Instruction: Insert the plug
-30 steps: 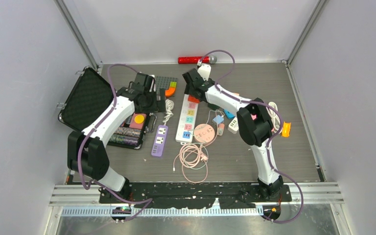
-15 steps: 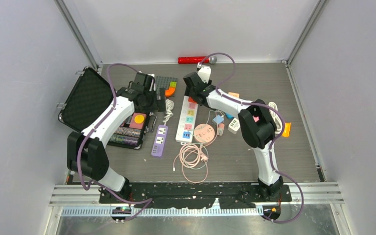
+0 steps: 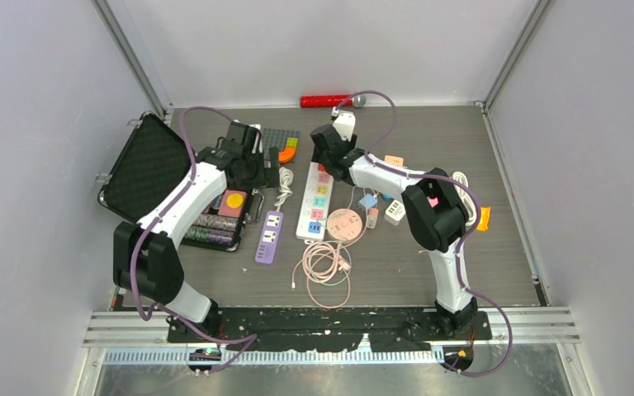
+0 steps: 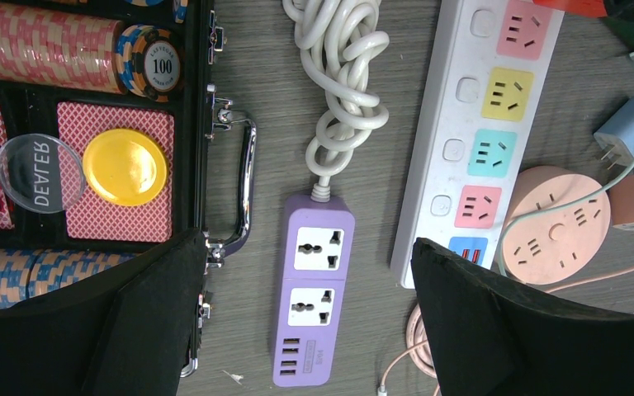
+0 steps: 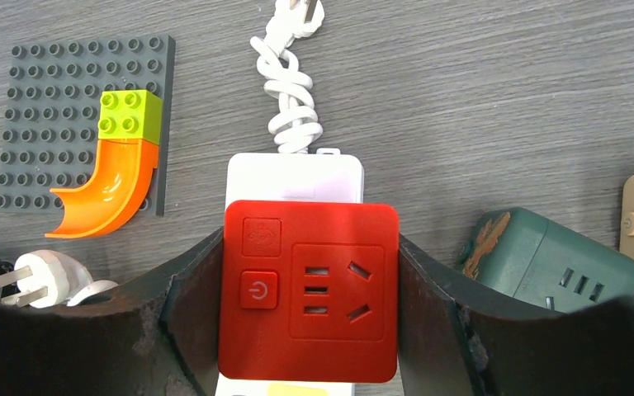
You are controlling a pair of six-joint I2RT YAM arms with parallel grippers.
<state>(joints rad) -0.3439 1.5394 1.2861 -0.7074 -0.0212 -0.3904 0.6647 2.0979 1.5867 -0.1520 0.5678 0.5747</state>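
Observation:
The plug is a red square adapter with a power button and a socket face. My right gripper is shut on its two sides. It sits over the far end of the white power strip, whose coloured sockets run toward me. Whether the plug's pins are seated I cannot tell. From above, the right gripper hides most of the plug. My left gripper hangs open above the purple power strip, holding nothing.
An open black poker-chip case lies at the left. A grey stud plate with an orange curved piece, a loose white plug and a green adapter surround the strip's far end. A pink round socket and a coiled pink cable lie nearer.
My right arm has shifted slightly, its elbow drifting right and the gripper turning a little over the strip's far end with the plug still gripped. The left arm has not moved.

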